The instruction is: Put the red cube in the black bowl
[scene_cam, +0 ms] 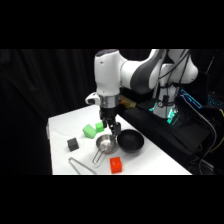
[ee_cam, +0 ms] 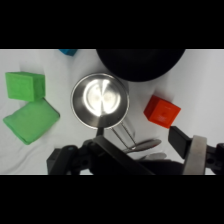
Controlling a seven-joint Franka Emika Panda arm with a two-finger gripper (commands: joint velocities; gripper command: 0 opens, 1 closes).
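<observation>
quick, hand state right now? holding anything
hand: open, holding nothing; the red cube sits on the table, apart from it.

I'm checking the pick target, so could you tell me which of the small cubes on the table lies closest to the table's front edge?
The red cube: it sits nearest the front edge, in front of the steel pot. The green cube and dark cube lie farther back.

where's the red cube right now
In the side view the red cube sits on the table's near edge, in front of the steel pot and black bowl, right of the tongs.
</observation>
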